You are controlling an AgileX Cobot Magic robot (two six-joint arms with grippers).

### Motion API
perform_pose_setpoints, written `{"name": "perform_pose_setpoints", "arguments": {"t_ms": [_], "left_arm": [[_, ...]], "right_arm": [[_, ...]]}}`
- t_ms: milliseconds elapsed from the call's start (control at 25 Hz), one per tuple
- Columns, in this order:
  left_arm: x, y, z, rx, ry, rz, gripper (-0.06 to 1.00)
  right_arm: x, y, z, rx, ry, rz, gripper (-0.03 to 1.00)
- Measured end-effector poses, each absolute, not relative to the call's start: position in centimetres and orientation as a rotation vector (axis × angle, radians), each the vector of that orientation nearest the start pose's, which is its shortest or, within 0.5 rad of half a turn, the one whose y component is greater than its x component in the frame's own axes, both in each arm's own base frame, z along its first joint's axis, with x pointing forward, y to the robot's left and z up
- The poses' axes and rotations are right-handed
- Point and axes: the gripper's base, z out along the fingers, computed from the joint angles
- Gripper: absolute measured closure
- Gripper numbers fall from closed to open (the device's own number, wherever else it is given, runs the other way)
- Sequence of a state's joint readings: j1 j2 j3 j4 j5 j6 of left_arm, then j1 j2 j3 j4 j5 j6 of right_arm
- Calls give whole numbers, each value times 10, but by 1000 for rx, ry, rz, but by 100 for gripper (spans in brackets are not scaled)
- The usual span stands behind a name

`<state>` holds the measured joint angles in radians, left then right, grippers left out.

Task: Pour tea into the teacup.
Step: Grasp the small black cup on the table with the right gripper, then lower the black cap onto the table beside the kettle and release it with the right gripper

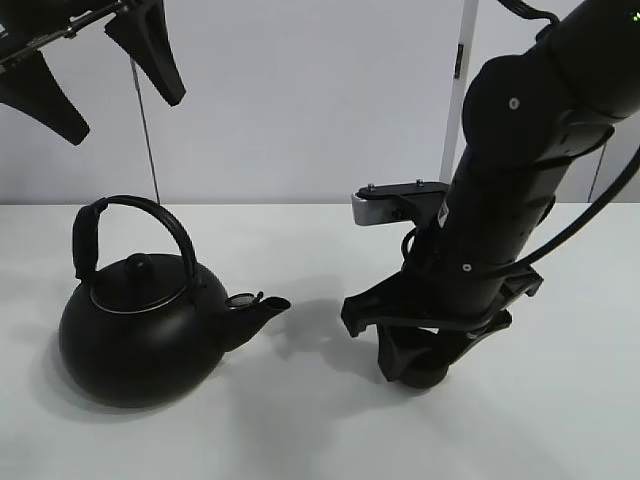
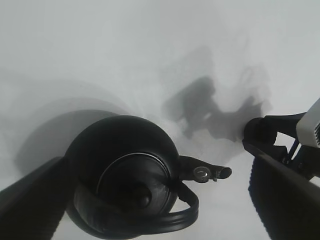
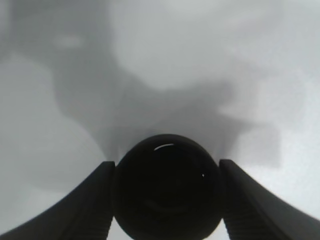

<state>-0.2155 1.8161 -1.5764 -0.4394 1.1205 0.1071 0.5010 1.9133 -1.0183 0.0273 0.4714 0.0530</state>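
Right gripper (image 3: 166,170) closed on the teacup (image 3: 167,205), down at the table (image 1: 560,420), right of the kettle (image 1: 140,335). Left gripper (image 1: 125,115) spread open, high above the handle (image 1: 150,215). Risk: the teacup stands apart from the spout (image 1: 265,308), so a pour could miss and spill.

A plain white desk (image 1: 560,420) fills the lower part of the exterior view. It is matte and evenly lit, with soft grey shadows (image 1: 305,340) lying across it. Behind it a pale grey wall (image 1: 300,100) rises from a straight horizontal line. A white vertical strip (image 1: 458,120) divides the wall, with a small dark fitting (image 1: 459,60) at its edge.
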Motion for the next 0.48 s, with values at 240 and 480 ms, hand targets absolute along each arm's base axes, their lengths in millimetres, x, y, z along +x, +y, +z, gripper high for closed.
{"name": "perform_pose_setpoints", "arguments": {"t_ms": [240, 480], "left_arm": [[369, -116, 292, 264, 2793, -625, 25], [369, -116, 292, 264, 2793, -625, 25]], "right_arm": [[314, 181, 139, -598, 2768, 172, 57], [314, 215, 160, -685, 2676, 224, 57]]}}
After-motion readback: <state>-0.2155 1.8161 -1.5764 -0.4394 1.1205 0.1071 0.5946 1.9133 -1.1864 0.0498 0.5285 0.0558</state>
